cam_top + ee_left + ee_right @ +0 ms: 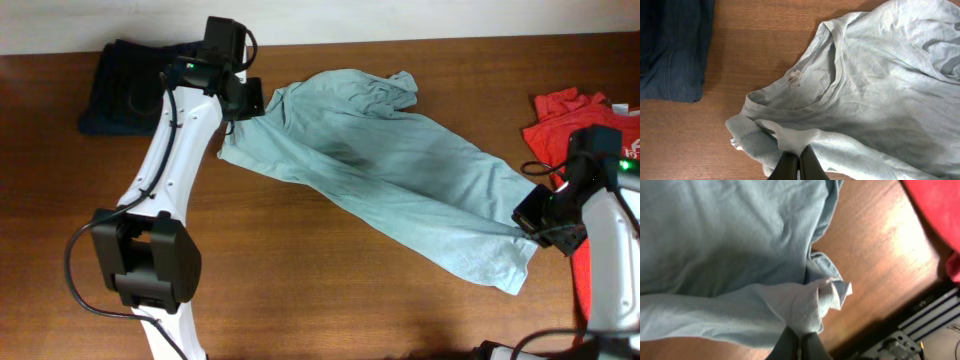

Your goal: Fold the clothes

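Observation:
A pale blue-green T-shirt [380, 165] lies stretched diagonally across the wooden table, collar at upper left, hem at lower right. My left gripper [240, 105] is shut on a bunch of the shirt's shoulder fabric next to the collar [812, 97]; the fingers [799, 159] pinch the cloth. My right gripper [535, 222] is shut on the shirt's hem corner; in the right wrist view the fingers [800, 339] clamp a fold of cloth [805, 305].
A folded dark navy garment [125, 85] lies at the back left, also in the left wrist view [670, 45]. A red garment [580, 125] lies at the right edge, by the right arm. The table's edge and rails show in the right wrist view [920, 325].

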